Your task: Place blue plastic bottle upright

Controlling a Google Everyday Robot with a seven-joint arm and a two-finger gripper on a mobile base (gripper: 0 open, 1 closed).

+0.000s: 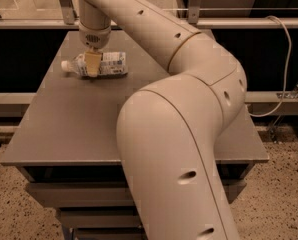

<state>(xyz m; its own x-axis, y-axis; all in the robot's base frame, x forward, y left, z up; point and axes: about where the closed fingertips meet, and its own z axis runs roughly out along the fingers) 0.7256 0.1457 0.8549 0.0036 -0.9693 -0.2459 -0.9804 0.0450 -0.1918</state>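
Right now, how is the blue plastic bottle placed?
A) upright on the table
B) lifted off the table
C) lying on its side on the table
C: the blue plastic bottle lies on its side on the table, white cap toward the picture's left, with the pincer down over its middle.

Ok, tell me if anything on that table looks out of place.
The blue plastic bottle lies on its side at the table's far left, cap pointing left, not upright. The tool is down over its middle.
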